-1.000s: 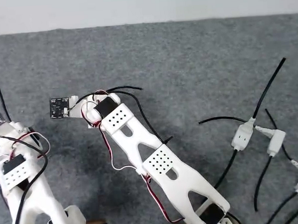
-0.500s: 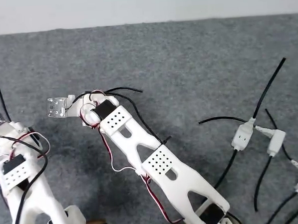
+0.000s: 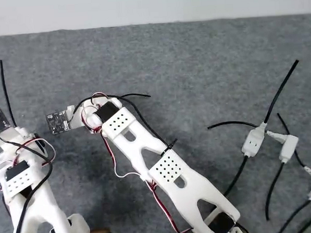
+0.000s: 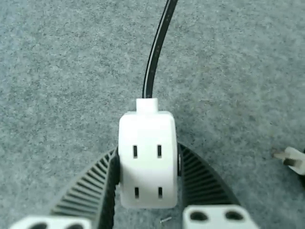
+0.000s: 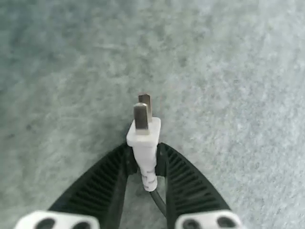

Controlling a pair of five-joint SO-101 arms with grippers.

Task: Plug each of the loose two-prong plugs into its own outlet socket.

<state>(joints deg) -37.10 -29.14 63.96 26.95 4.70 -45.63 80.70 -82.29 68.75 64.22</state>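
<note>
Mating step: left hand (image 4: 147, 155) pinches socket (image 4: 146, 136), right hand (image 5: 144, 152) pinches plug (image 5: 143, 136); next, line up prongs (image 5: 141, 117) with slots (image 4: 135, 151).

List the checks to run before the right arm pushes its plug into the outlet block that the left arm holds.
1. Outlet block clamped in left gripper: ok.
2. Plug clamped in right gripper, prongs sticking out free: ok.
3. Block's four slots empty: ok.
4. Prongs aimed at the slots: not ok, they face bare carpet.
5. Prongs straight and parallel: ok.
</note>
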